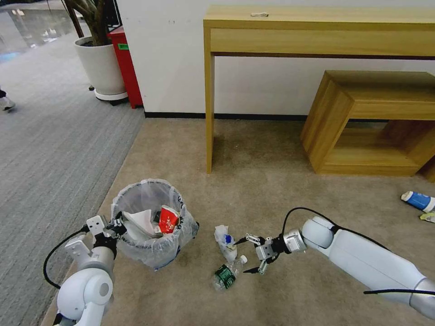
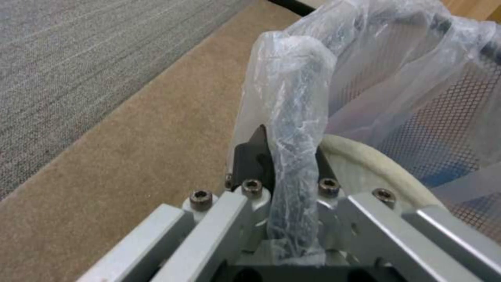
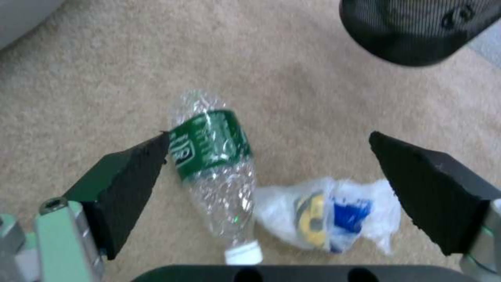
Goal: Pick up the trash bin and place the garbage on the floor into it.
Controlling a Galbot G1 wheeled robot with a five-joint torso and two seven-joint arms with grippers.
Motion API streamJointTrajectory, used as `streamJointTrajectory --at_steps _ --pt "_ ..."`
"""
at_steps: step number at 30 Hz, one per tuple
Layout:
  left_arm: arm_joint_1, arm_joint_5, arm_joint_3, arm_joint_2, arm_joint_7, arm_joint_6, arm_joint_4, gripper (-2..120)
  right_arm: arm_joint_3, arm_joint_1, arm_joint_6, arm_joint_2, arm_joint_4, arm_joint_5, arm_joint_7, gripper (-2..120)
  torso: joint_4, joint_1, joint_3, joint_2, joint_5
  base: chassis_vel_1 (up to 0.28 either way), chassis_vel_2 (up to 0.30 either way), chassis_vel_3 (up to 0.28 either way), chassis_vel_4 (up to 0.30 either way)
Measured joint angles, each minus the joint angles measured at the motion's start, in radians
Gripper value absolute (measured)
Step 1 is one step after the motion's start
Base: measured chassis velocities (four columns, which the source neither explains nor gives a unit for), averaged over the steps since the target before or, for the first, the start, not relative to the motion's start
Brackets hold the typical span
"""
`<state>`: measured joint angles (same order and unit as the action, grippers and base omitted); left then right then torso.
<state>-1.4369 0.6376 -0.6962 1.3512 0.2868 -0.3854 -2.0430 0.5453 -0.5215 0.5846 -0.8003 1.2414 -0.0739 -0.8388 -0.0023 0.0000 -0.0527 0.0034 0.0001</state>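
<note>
Left gripper (image 1: 118, 225) clamped the trash bin (image 1: 149, 222) rim at its nine o'clock side, bag liner (image 2: 297, 129) pinched between the fingers.
Right gripper (image 1: 253, 256) hung wide open, holding nothing, over the carpet; clear bottle (image 3: 214, 172) with green label and crumpled white wrapper (image 3: 334, 215) lay between its fingertips; red packet (image 1: 168, 219) sat inside the bin.

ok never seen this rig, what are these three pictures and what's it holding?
It is a wheeled robot with two arms. One picture looks down from its head; the others come from a camera on each wrist. The left tool is shut on the bagged rim of the trash bin, which already holds a red packet. The right tool hangs open over the carpet, above a clear bottle with a green label and a crumpled white wrapper. A blue-white cup lies farther right.
</note>
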Motion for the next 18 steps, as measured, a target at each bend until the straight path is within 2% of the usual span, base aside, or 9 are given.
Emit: streamJointTrajectory --at_steps 18 --pt "0.009 0.002 0.006 0.012 0.005 0.0 0.003 2 0.017 -0.023 0.027 -0.034 -0.06 0.008 -0.02 95 0.0001 0.0 0.0 0.0 -0.0001 0.0 0.0 0.0 0.0"
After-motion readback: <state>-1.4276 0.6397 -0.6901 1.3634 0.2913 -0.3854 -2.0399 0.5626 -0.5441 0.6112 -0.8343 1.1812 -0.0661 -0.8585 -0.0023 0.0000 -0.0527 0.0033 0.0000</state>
